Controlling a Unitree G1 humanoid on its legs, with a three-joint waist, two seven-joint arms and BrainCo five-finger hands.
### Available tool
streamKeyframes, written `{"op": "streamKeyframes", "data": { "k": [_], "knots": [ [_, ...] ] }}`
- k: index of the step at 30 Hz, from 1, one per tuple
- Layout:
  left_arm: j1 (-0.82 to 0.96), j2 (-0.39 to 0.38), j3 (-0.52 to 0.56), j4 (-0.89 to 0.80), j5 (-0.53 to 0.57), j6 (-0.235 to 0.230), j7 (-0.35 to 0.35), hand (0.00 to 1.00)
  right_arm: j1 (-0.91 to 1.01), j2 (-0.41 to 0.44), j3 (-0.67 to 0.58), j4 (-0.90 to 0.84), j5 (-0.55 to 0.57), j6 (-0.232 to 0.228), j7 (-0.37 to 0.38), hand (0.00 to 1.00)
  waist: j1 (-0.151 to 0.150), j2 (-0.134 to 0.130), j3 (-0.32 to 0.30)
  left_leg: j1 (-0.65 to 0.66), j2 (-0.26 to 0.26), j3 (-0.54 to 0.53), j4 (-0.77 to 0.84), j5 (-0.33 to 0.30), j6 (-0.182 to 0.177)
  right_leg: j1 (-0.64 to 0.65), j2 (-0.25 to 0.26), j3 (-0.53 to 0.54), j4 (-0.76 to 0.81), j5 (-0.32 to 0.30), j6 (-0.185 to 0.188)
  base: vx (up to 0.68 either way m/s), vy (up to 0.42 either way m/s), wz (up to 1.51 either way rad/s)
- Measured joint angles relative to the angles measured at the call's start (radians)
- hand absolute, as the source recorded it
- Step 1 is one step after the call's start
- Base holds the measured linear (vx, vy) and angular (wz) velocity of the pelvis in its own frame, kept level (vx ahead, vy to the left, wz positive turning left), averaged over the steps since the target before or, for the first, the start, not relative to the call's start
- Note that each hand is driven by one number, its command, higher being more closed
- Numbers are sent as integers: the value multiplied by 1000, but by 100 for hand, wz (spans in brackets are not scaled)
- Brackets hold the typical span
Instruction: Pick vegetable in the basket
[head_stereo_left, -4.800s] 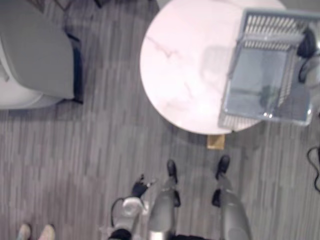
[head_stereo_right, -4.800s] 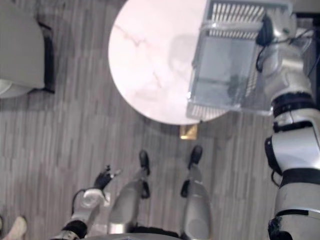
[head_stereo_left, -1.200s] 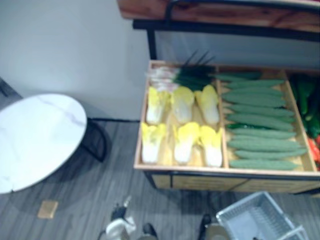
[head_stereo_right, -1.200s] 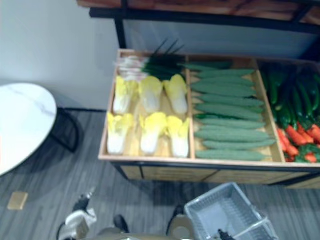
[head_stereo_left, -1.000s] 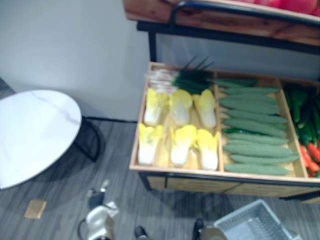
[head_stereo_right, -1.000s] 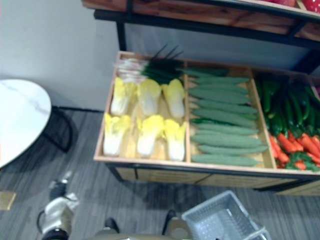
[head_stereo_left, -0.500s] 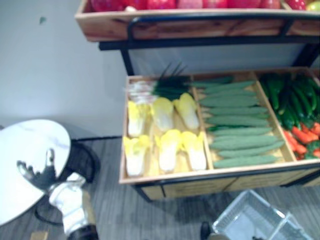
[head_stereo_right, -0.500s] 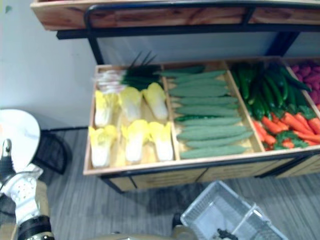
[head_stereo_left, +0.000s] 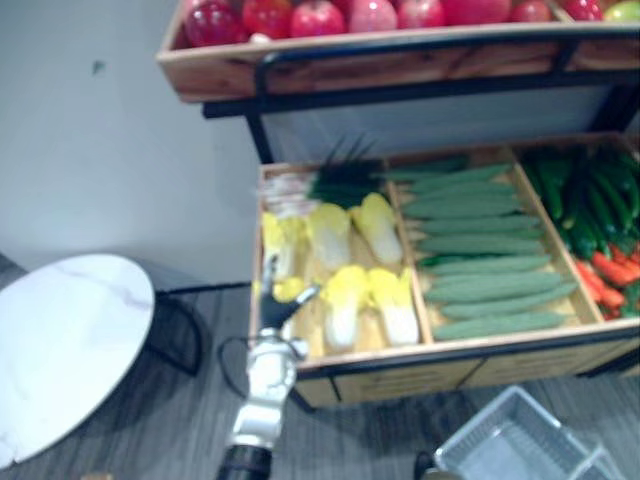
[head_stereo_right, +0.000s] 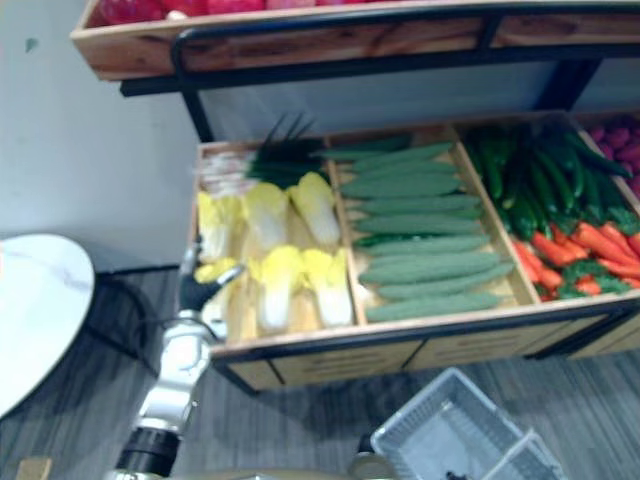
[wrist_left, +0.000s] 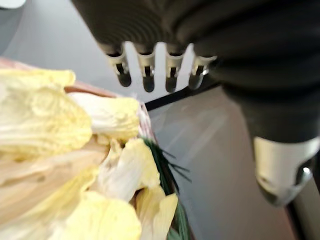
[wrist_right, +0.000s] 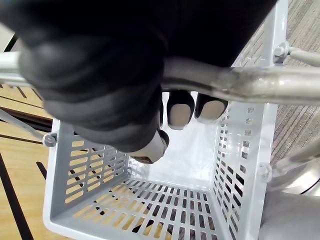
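The right robot hand (wrist_right: 100, 85) is curled round the metal handle (wrist_right: 260, 84) of a grey slotted basket (wrist_right: 150, 210) that hangs directly beneath it, above grey striped floor (wrist_right: 302, 30).

We see yellow-and-white cabbages (head_stereo_left: 340, 300), green cucumbers (head_stereo_left: 480, 240), red apples (head_stereo_left: 320, 15), a white faintly veined surface (head_stereo_left: 60, 340) and a light grey basket (wrist_right: 165, 205) (its walls patterned with slots).

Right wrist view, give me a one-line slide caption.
Right robot hand curled round the metal handle of an empty grey basket.
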Motion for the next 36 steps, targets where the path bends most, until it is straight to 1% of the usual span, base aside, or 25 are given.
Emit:
{"op": "streamKeyframes", "data": {
  "k": [1, 2, 5, 9, 12, 15, 16, 21, 24, 25, 28, 31, 33, 36],
  "knots": [
    [0, 0, -8, 3, 13, 4, -15, 0, 1, 2, 1, -5, 0, 1, -2, 100, -1, 0, 0, 0, 0, 1, 0, -3, 4, -1, -1, -1, 0, -4, 1, 0, 0, 0],
    [0, 1, -13, 9, 35, 5, -21, 0, 1, 5, 1, -12, 0, 2, -3, 100, -9, 1, 0, 0, 0, 2, 0, -3, 3, -1, 0, -1, 0, -4, 1, 0, 0, 0],
    [-1, -6, -23, 21, 43, 13, -25, 0, 1, 7, 4, -13, -2, 2, -3, 100, -19, 1, -1, -5, 3, 8, 0, -7, -2, -6, -1, 3, 2, -4, 1, 2, -5, -3],
    [-2, -35, -27, 23, 82, 33, -24, 0, 0, 8, 6, -31, -2, 2, -5, 100, -17, 2, -2, -23, 5, 36, 0, -5, -5, -49, -3, 29, 21, 0, -4, 11, -7, -19],
    [-5, -52, -26, 23, 82, 37, -21, 0, 0, 16, 6, -35, -2, 2, -11, 100, -19, 2, -2, -30, 6, 54, 0, -5, -5, -62, -3, 44, 28, 0, -3, 3, -9, -13],
    [-31, -71, -5, 23, 95, 58, -13, 0, 0, 19, 8, -42, -1, 2, -13, 100, -17, -3, 2, -43, 6, 56, 0, -5, -4, -89, -6, 46, 48, -5, 0, -4, -6, -1],
    [-49, -76, 10, 23, 118, 70, -6, 0, 0, 20, 24, -52, 0, 2, -14, 100, -18, -8, 5, -54, 5, 57, 0, -3, -1, -110, -10, 45, 69, -17, 0, -31, -15, 3],
    [-88, -79, 25, 23, 121, 80, 27, 0, -5, 27, 61, -98, 0, 1, -26, 100, -15, -18, 33, -82, 3, 73, 0, -7, 6, -174, -20, 49, 143, -50, 1, -37, -6, -1],
    [-104, -84, 49, 26, 122, 104, 39, 0, -7, 28, 82, -132, 0, 0, -37, 100, -17, -15, 46, -107, 2, 88, 0, -4, 6, -217, -20, 62, 162, -54, 0, 12, 3, -12],
    [-118, -87, 51, 37, 122, 113, 48, 0, -10, 30, 82, -143, 0, 0, -39, 100, -16, -14, 63, -106, 2, 94, 0, -2, 3, -220, -19, 67, 163, -55, 0, 30, 6, -15],
    [-137, -97, 53, 52, 126, 120, 60, 0, -18, 30, 82, -154, 1, 1, -42, 100, -16, -7, 89, -108, 2, 107, 0, -2, 3, -234, -19, 75, 179, -68, 2, 35, 10, -7],
    [-164, -100, 51, 84, 159, 126, 62, 0, -19, 35, 83, -166, 5, 0, -47, 100, -18, -6, 97, -124, 2, 108, 0, -2, 3, -264, -21, 71, 211, -90, 2, 45, 5, 4],
    [-188, -104, 55, 124, 159, 138, 62, 0, -32, 34, 83, -171, 6, -5, -53, 100, -18, -3, 120, -120, 3, 114, 1, -2, 3, -269, -23, 70, 231, -107, 3, 57, 7, 3],
    [-203, -103, 68, 154, 160, 142, 64, 0, -56, 33, 84, -172, 6, -6, -60, 100, -17, -3, 132, -127, 1, 139, 1, -3, 2, -300, -22, 83, 259, -122, 0, 33, 5, -10]
  ]
}}
